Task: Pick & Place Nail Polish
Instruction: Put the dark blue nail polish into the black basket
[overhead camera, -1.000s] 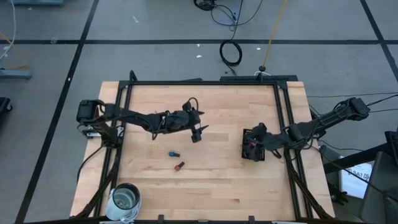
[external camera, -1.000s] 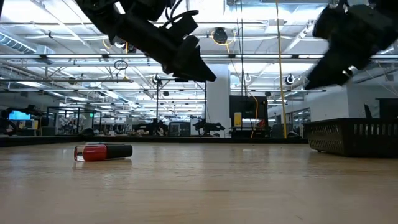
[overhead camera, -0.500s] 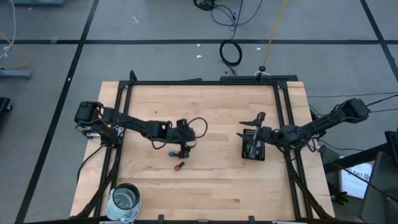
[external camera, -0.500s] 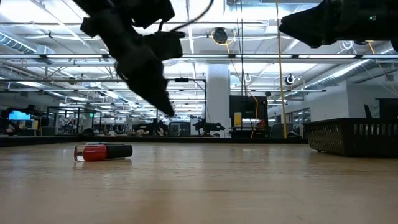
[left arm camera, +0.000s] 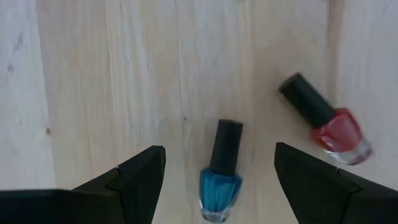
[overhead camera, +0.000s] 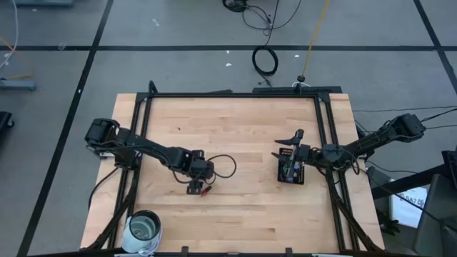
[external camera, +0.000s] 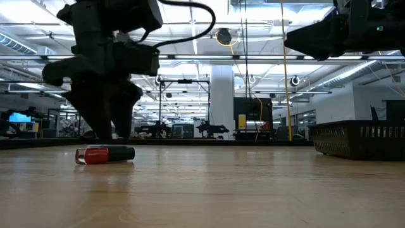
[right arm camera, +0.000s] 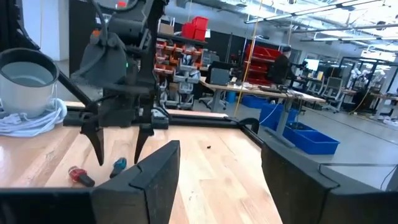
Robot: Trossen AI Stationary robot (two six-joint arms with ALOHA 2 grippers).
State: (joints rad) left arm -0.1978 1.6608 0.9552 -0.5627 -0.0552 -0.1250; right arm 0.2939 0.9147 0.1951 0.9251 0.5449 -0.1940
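Note:
A teal nail polish bottle (left arm camera: 221,177) with a dark cap lies on its side on the wooden table. A red one (left arm camera: 326,121) lies beside it and also shows in the high view (overhead camera: 207,190) and the low view (external camera: 101,154). My left gripper (left arm camera: 219,149) is open and points down. Its fingers stand on either side of the teal bottle, a little above the table, touching nothing. In the high view my left gripper (overhead camera: 194,187) hides the teal bottle. My right gripper (overhead camera: 285,144) is open and empty, held about level above the black tray (overhead camera: 290,170).
The black tray stands at the table's right and holds small coloured bottles. A round glass jar (overhead camera: 145,230) stands at the near left corner. A black frame (overhead camera: 235,95) runs along the table's edges. Bare wood lies between the two arms.
My left gripper has gone toward the table's near edge and a little left, come down and tipped to point straight down over the teal bottle. My right gripper has risen out of the tray and tipped up to about level. The bottles have stayed where they were.

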